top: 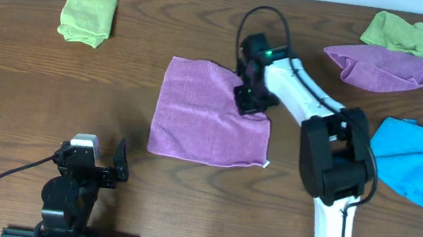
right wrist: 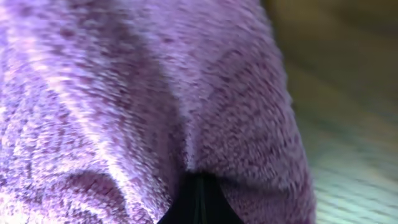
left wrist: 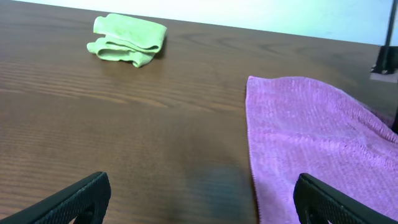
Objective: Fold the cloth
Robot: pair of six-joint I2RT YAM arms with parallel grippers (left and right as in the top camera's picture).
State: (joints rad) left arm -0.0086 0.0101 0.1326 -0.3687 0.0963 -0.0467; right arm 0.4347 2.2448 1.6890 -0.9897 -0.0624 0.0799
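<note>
Lilac cloth (top: 383, 67) apart from magenta cloth (top: 195, 116)

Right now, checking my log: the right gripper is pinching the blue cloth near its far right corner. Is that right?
No. The right gripper is pinching the magenta cloth near its far right corner, not the blue cloth; the overhead view shows it.

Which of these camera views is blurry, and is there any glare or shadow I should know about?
Right wrist view: soft and smeared, the cloth fills it too close to focus. Left wrist view: sharp on the folded green cloth, a faint dark shadow on the table ahead of the left gripper. Overhead view: evenly lit, crisp, no glare.
</note>
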